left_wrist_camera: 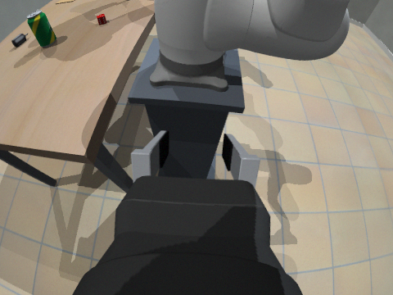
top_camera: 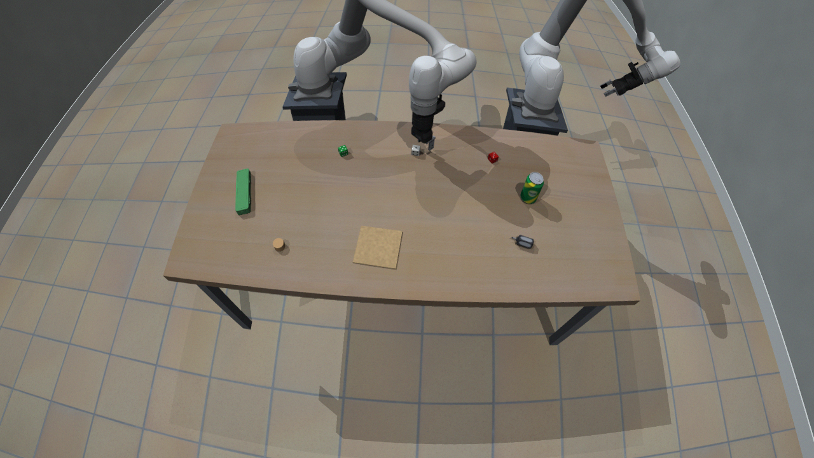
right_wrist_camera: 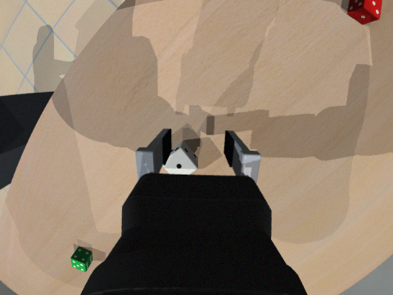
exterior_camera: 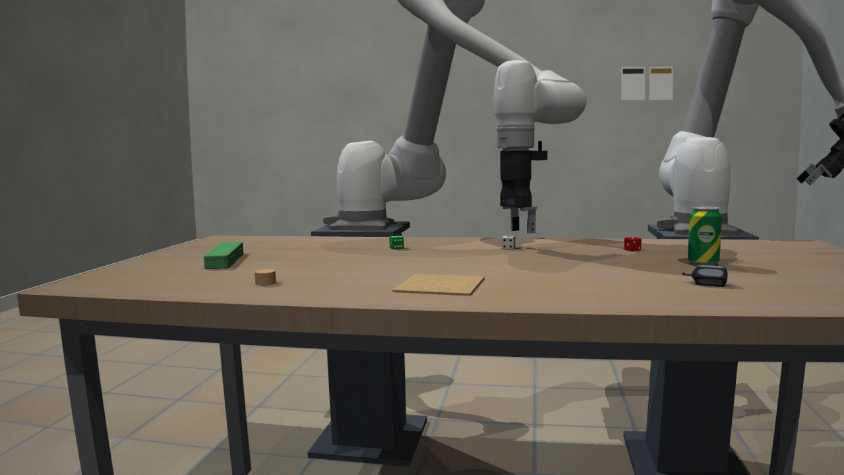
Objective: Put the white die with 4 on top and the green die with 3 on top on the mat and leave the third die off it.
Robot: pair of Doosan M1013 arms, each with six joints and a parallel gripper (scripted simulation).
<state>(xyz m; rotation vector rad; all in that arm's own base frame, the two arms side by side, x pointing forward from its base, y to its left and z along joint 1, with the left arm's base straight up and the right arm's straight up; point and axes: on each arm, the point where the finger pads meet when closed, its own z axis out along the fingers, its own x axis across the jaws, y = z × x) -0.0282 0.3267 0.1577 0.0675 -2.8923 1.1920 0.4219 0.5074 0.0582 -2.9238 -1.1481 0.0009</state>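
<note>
The white die (top_camera: 415, 150) (exterior_camera: 508, 242) (right_wrist_camera: 180, 165) lies flat on the table; its top seems to show 1, and 4 faces the exterior view. My right gripper (top_camera: 428, 147) (exterior_camera: 523, 226) (right_wrist_camera: 197, 140) is open just above it, offset so the die appears near one finger. The green die (top_camera: 343, 151) (exterior_camera: 396, 243) (right_wrist_camera: 82, 259) lies flat, with what looks like 5 on top. The red die (top_camera: 493, 157) (exterior_camera: 632, 243) (left_wrist_camera: 101, 19) (right_wrist_camera: 364, 11) is off the mat. The square tan mat (top_camera: 378, 247) (exterior_camera: 439, 284) bears nothing. My left gripper (top_camera: 607, 88) (exterior_camera: 808, 175) (left_wrist_camera: 196, 143) is open and empty, beyond the table.
A green-yellow can (top_camera: 531, 189) (exterior_camera: 704, 236) (left_wrist_camera: 42, 29) stands right of the mat, behind a small dark gadget (top_camera: 524, 242) (exterior_camera: 709, 276) (left_wrist_camera: 19, 40). A green box (top_camera: 243, 191) (exterior_camera: 224, 254) and a small wooden disc (top_camera: 278, 244) (exterior_camera: 264, 277) lie to its left.
</note>
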